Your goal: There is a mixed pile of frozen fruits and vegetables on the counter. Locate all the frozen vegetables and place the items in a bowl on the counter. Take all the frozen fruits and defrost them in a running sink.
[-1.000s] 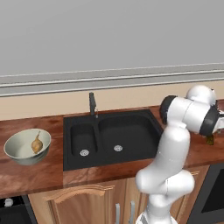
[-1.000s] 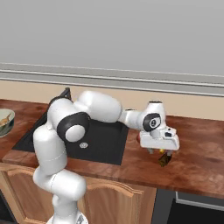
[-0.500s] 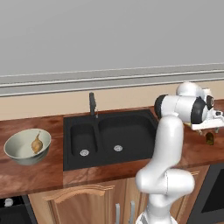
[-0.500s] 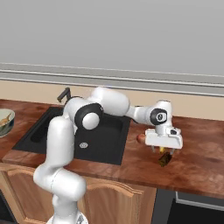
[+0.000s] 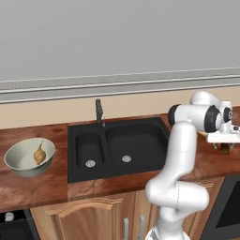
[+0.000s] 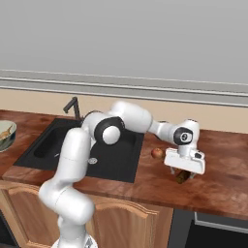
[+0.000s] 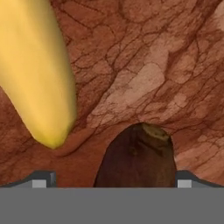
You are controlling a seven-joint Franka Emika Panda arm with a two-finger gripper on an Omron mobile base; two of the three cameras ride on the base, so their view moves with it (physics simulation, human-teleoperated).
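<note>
Hand (image 6: pixel 182 176) lowered over lump (image 7: pixel 138 155), wood counter (image 6: pixel 218 184)

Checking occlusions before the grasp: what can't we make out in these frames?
- Dark lump: its base is cut off by the hand view's bottom edge; in the right base view the gripper covers part of it.
- Banana: cropped by the frame edge.
- Bowl: cut off at the left edge.
</note>
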